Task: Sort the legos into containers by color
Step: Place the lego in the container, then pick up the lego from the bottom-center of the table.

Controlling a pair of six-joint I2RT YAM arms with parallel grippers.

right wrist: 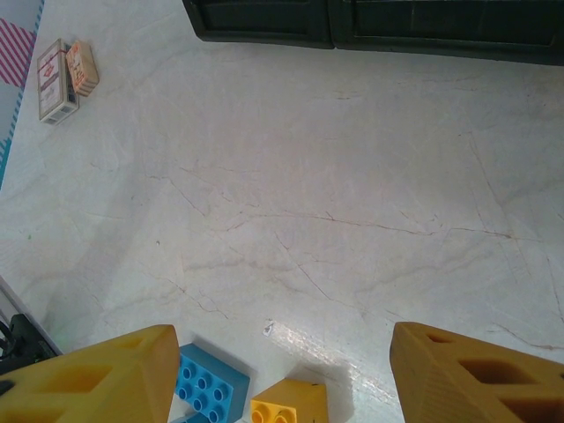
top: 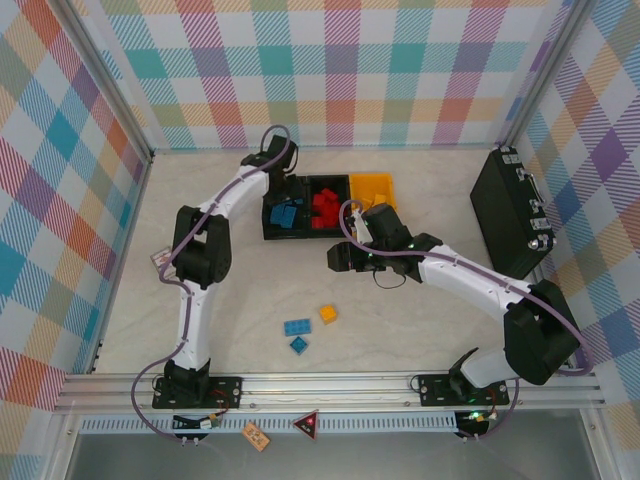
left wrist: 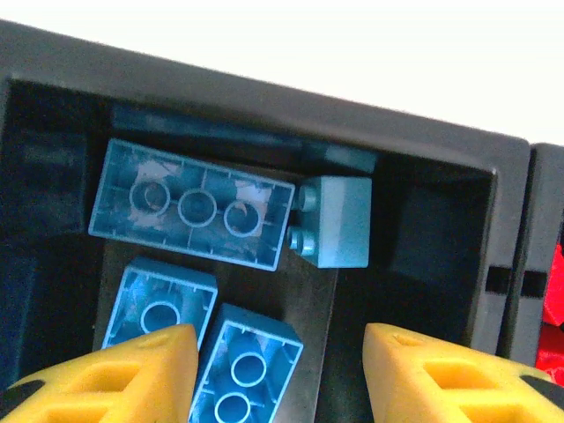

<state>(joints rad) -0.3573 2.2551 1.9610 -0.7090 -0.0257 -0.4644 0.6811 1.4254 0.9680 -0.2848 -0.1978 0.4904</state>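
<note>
Legos left to sort, small studded plastic pieces, lie low in the centre of the top view on the pale surface [top: 420, 340]: a blue brick [top: 297, 326], a smaller blue brick [top: 299, 344] and a yellow-orange brick [top: 328, 313]. They look light, rigid and smooth-sided, so I'd pinch across two flat side walls, not the studs. My right gripper [right wrist: 282, 339] hangs near them, fingers apart and empty. My left gripper [left wrist: 275, 339] is spread, empty, over the black rectangular plastic bin [left wrist: 352, 123] holding blue bricks
</note>
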